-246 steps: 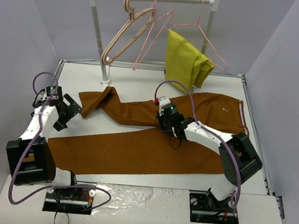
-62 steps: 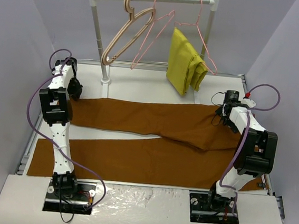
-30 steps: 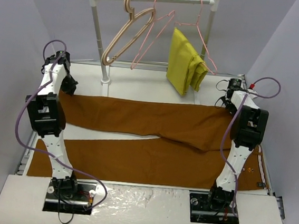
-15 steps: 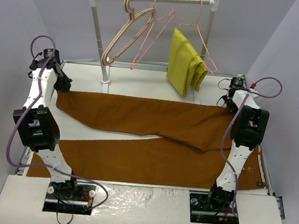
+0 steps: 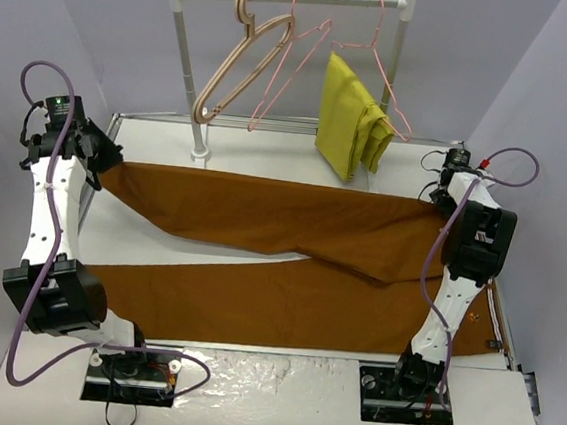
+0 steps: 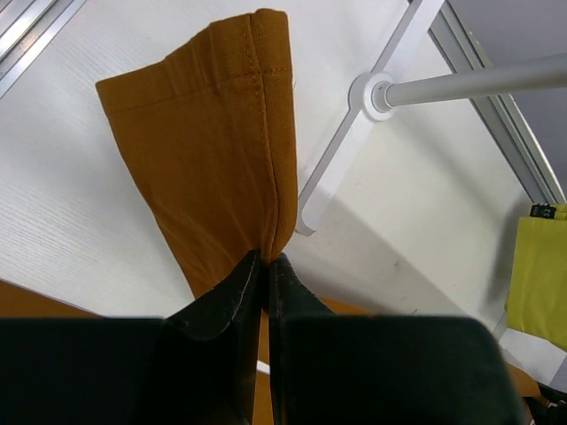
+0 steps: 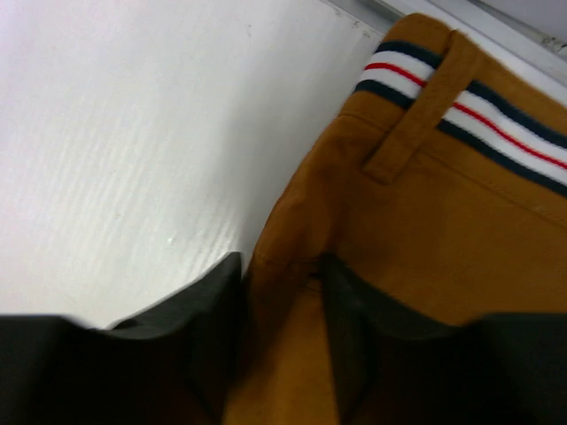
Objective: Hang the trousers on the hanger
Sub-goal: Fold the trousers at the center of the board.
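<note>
The rust-brown trousers [image 5: 263, 216] lie spread across the table, one leg drawn taut along the back. My left gripper [image 5: 105, 163] hangs raised at the far left, shut on that leg's hem [image 6: 213, 168]; the left wrist view shows the cloth pinched between the tips of the left gripper [image 6: 264, 258]. My right gripper [image 5: 444, 193] is at the far right, on the waist. In the right wrist view its jaws [image 7: 279, 266] press a bunched fold of cloth [image 7: 443, 204] just below the striped trim [image 7: 478, 115]. The empty pink hanger [image 5: 271, 99] hangs on the rail.
A white rack [image 5: 187, 63] stands at the back; its foot [image 6: 376, 93] is just beyond the trousers' back leg. On its rail hang a beige wooden hanger [image 5: 240, 58] and a second pink hanger carrying a mustard-yellow garment [image 5: 351, 114]. Grey walls close in left and right.
My left arm has lifted and swung out to the left with the hem, stretching the back leg. The right gripper's jaws have closed in on the waist cloth.
</note>
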